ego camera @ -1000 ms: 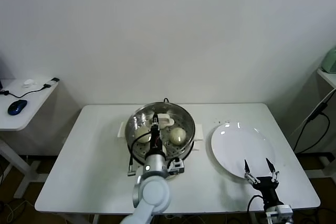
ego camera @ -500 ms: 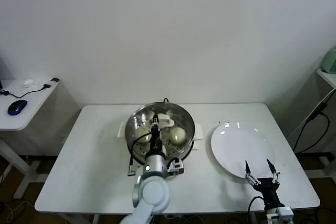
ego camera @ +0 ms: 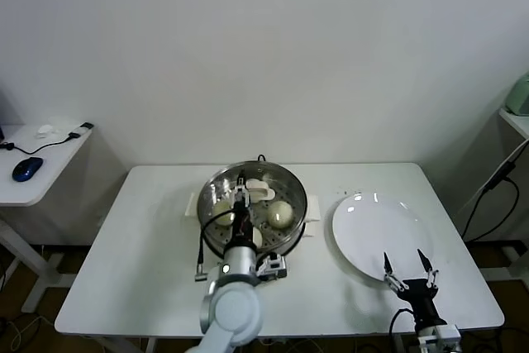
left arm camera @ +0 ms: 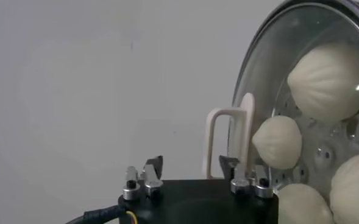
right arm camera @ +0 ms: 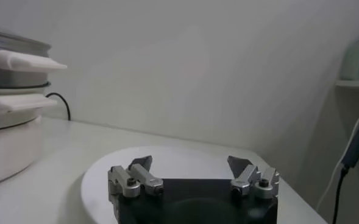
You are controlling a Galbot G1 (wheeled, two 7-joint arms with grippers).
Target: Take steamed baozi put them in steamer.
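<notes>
White bench (ego camera: 149, 270): round shiny steel steamer (ego camera: 216, 181) on white base, upright, mid-bench; cream-white domed baozi (ego camera: 279, 213) inside on perforated tray. Flat white plate (ego camera: 364, 229) beside. Left hand (ego camera: 240, 190) wide, empty, over steamer. Right hand (ego camera: 407, 266) wide, empty, at plate's near rim.

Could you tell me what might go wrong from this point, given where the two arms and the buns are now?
1. The left tool hangs open over the steamer's glass lid, above the buns; a careless move could knock the lid or clip the rim.
2. In the left wrist view the lid's handle sits just beyond the fingertips and might snag.
3. The right tool, open, overlaps the plate's near edge and may nudge it.
</notes>
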